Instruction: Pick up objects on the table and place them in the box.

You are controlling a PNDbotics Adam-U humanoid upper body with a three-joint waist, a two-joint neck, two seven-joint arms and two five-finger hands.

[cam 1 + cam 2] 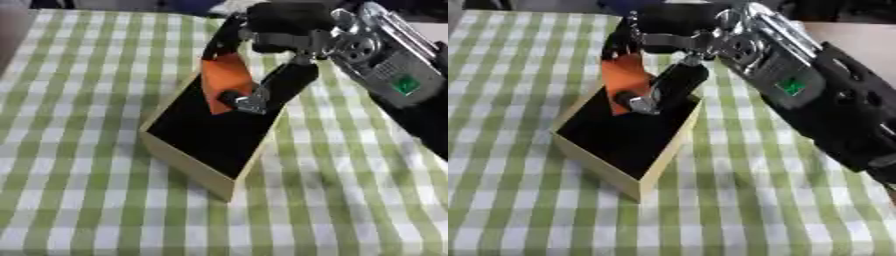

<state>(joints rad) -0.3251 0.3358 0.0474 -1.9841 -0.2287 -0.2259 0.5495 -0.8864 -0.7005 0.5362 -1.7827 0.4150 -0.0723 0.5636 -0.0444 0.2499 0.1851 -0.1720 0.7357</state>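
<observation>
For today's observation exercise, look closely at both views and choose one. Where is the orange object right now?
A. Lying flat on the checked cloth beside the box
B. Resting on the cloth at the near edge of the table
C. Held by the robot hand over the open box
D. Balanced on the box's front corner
C: the right robot hand has its fingers around the orange object, which hangs over the dark inside of the box.

The right hand [278, 31] comes in from the upper right and hangs over the far end of the box [197, 167], fingers curled down round an orange object [226, 80]. The orange piece sits just below the palm, dipping into the box's dark inside. Under it all, the green-and-white checked tablecloth [79, 150].
</observation>
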